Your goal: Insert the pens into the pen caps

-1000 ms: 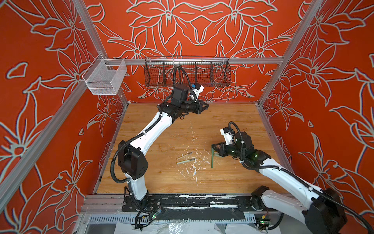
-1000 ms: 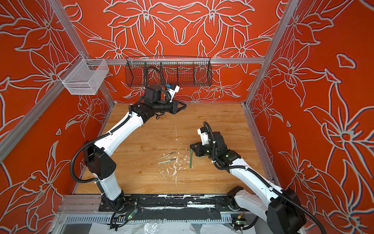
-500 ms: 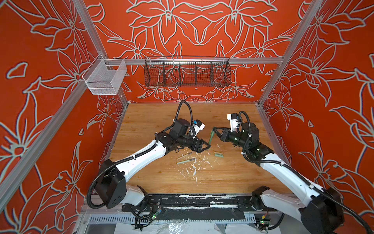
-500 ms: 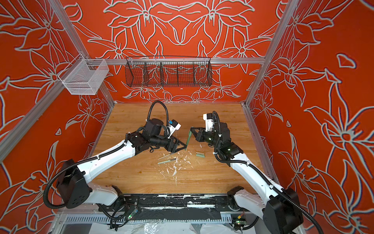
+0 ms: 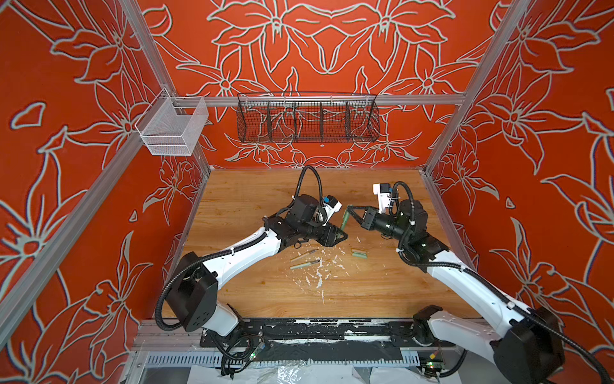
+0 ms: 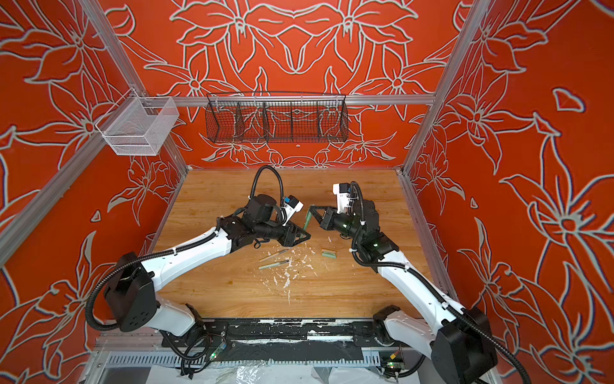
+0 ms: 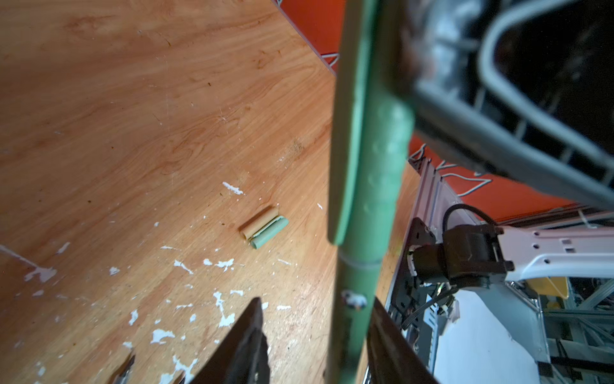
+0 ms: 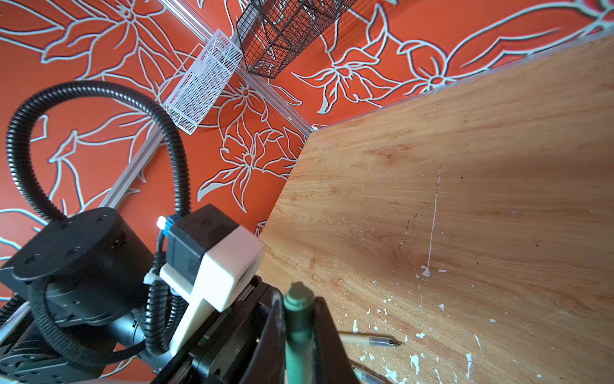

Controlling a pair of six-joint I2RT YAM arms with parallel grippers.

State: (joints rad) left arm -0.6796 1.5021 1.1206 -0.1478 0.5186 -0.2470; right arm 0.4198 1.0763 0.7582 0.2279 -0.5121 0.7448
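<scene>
A green pen (image 5: 344,221) hangs tilted above the table's middle, its green cap (image 7: 372,159) on the upper end. My right gripper (image 5: 349,207) is shut on that capped end (image 8: 298,299). My left gripper (image 7: 315,301) is open around the pen's lower part; one finger (image 7: 382,319) is against the pen and the other stands clear. In both top views the left gripper (image 6: 305,236) sits just below the right gripper (image 6: 311,206). On the table lie a beige pen (image 5: 303,255), a mint pen (image 5: 304,265), a beige cap (image 7: 259,224) and a pale green cap (image 7: 269,234), side by side.
White paint flecks (image 5: 319,279) are scattered over the wooden table (image 5: 252,199) near the loose pens. A black wire basket (image 5: 307,119) hangs on the back wall and a white mesh basket (image 5: 172,129) on the left rail.
My left arm came from the back basket to the middle and opened around the pen's lower end, then narrowed. My right gripper lifted the green pen off the table.
</scene>
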